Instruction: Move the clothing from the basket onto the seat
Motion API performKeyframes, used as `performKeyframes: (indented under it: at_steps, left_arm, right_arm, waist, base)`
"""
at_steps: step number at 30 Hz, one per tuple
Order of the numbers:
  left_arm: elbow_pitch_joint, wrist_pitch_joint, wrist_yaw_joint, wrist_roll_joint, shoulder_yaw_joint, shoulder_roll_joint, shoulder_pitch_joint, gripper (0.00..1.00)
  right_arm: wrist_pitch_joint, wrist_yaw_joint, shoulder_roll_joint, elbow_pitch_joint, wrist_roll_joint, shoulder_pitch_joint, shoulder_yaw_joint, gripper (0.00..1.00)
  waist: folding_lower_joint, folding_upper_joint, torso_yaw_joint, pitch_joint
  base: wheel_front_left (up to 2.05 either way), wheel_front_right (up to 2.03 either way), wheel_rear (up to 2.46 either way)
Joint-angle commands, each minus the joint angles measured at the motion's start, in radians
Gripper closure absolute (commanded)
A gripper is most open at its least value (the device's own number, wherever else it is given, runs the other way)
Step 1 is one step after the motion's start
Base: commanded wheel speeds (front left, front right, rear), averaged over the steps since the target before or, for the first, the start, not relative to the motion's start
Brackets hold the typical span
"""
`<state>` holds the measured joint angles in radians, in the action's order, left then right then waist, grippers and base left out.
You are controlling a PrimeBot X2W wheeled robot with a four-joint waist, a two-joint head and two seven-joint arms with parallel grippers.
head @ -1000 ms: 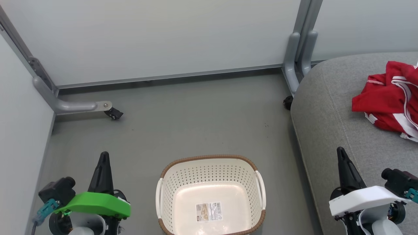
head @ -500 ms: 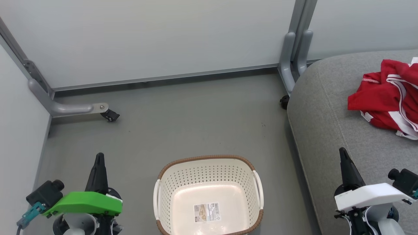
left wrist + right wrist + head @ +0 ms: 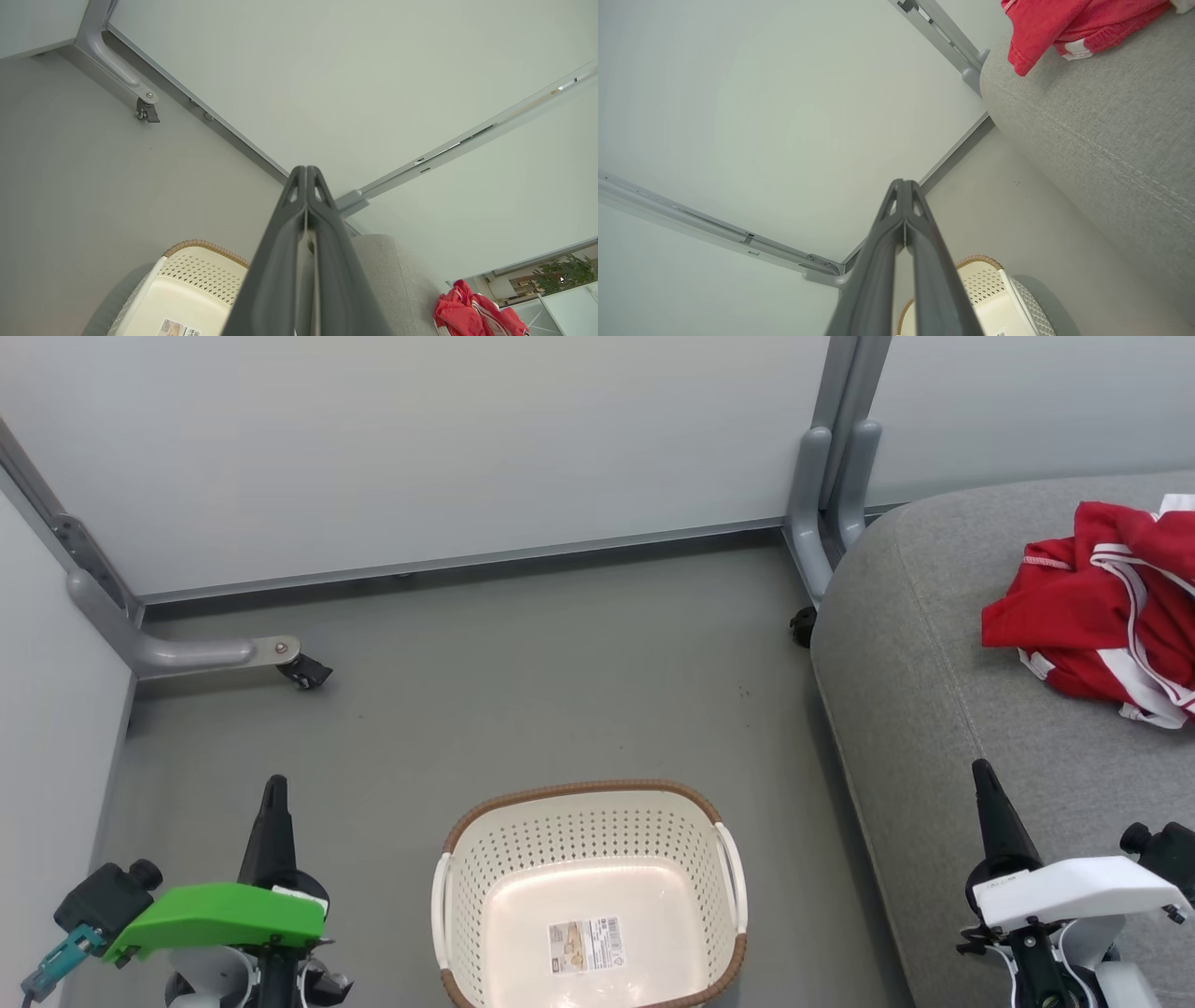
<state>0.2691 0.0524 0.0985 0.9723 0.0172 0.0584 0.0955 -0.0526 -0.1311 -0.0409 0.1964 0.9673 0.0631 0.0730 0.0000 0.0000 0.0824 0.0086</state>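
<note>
Clothing [image 3: 1102, 616]: a red-and-white heap on the seat [image 3: 934, 728], ahead of our right gripper [image 3: 980, 769] and off to its right, well apart from its tips. The heap runs past the edge of the head view, so we cannot tell how far it spreads or count the pieces in it.
Basket [image 3: 579, 791]: on the floor [image 3: 523, 663] between our two grippers, just to the right of the left one and well to the left of the right one. Its bottom is bare apart from a sticker [image 3: 585, 945]; we see no cloth inside.
Left gripper [image 3: 274, 784]: fingers pressed together with nothing between them, above the floor beside the basket.
Right gripper: fingers pressed together and holding nothing, above the near part of the seat, short of the heap.
Step in hand: we judge the transfer finished, since the clothing lies on the seat and nothing is left to lift out of the basket.
Next move: as we read it, no grasp is called for. If we want a check, we need a look further right to confirm that the heap rests fully on the seat.
Care: any turn to the right must keep the right gripper's tips off the cloth, so that we do not drag it towards the seat's edge.
</note>
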Motion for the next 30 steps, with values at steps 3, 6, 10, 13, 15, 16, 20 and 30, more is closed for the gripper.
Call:
performKeyframes:
  at_steps: [3,6,10,13,15,16,20,30]
  left_arm:
    - [-0.013,-0.013,0.009,0.056,0.012,0.002,0.016,1.00]
    - [-0.014,-0.022,0.010,0.087,0.017,0.001,0.017,1.00]
    - [-0.015,-0.033,0.012,0.130,0.023,0.001,0.017,1.00]
    - [-0.016,-0.044,0.014,0.170,0.030,0.000,0.017,1.00]
    - [-0.017,-0.049,0.015,0.190,0.033,0.000,0.017,1.00]
    - [-0.017,-0.052,0.016,0.202,0.034,-0.001,0.018,1.00]
    - [-0.018,-0.062,0.017,0.240,0.040,-0.001,0.018,1.00]
    - [-0.020,-0.086,0.021,0.331,0.054,-0.003,0.018,1.00]
  right_arm:
    - [0.014,0.000,-0.008,-0.004,0.055,0.025,0.006,1.00]
    - [0.022,0.000,-0.008,0.000,0.087,0.025,0.008,1.00]
    - [0.034,0.000,-0.008,0.003,0.130,0.027,0.011,1.00]
    - [0.044,0.000,-0.009,0.007,0.171,0.030,0.014,1.00]
    - [0.050,0.000,-0.009,0.009,0.191,0.031,0.015,1.00]
    - [0.053,0.000,-0.009,0.010,0.202,0.031,0.016,1.00]
    - [0.063,0.000,-0.009,0.013,0.241,0.034,0.018,1.00]
    - [0.088,0.000,-0.010,0.021,0.332,0.037,0.024,1.00]
  waist:
    - [0.0000,0.0000,-0.004,0.000]
    - [0.0000,0.0000,-0.007,-0.001]
    - [0.0000,0.0000,-0.012,-0.001]
    - [0.0000,0.0000,-0.016,-0.001]
    - [0.0000,0.0000,-0.018,-0.001]
    - [0.0000,0.0000,-0.019,-0.001]
    - [0.0000,0.0000,-0.024,-0.002]
    - [0.0000,0.0000,-0.035,-0.002]
  base:
    - [0.00,0.00,0.00]
    - [0.00,0.00,0.00]
    - [0.00,0.00,0.00]
    - [0.00,0.00,0.00]
    - [0.00,0.00,0.00]
    - [0.00,0.00,0.00]
    - [0.00,0.00,0.00]
    - [0.00,0.00,0.00]
